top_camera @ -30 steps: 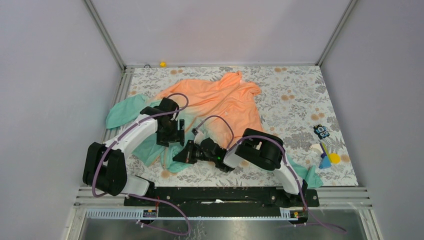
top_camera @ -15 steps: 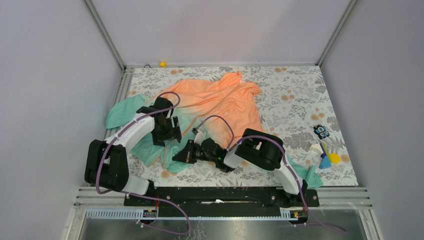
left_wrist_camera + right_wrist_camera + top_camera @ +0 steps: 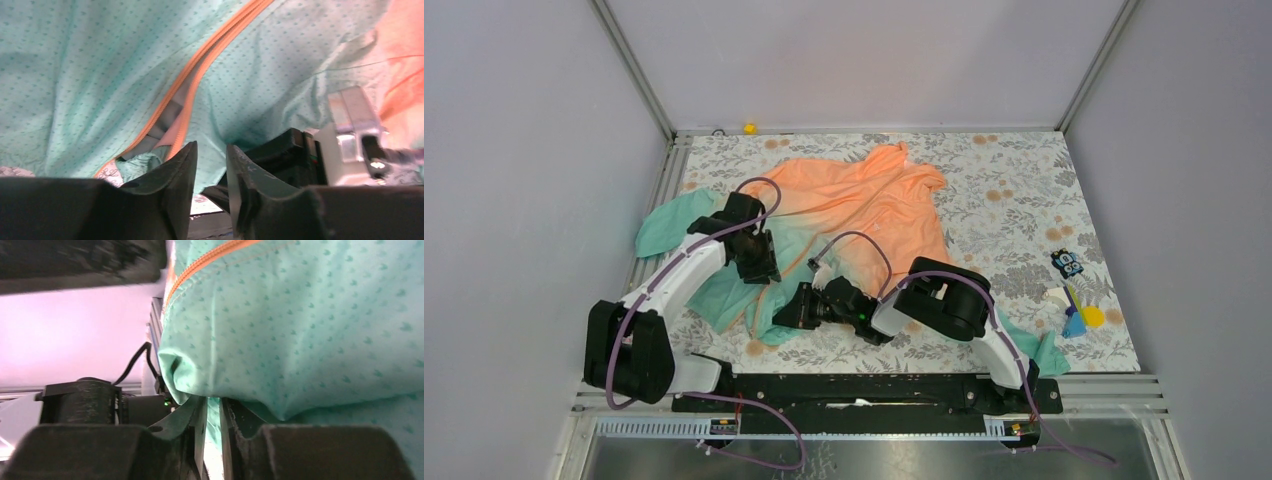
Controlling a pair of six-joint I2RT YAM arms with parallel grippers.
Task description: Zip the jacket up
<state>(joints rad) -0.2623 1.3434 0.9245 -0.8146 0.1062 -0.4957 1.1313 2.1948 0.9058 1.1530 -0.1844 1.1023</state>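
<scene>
Zipping check | jacket point(image 3: 864, 205): crumpled on table point(image 3: 1024, 190); teal hem nearest arms | left gripper point(image 3: 211, 165): slightly apart beside zipper point(image 3: 200, 70); empty | right gripper point(image 3: 212, 415): slightly apart at hem fold | progress: zipper apart low down; closing seemingly all left

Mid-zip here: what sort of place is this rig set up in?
Probably a lab robot cell, not a home: plain panel walls on aluminium posts box in a floral-clothed table, and the left arm and right arm are bolted to a rail at its near edge.
</scene>
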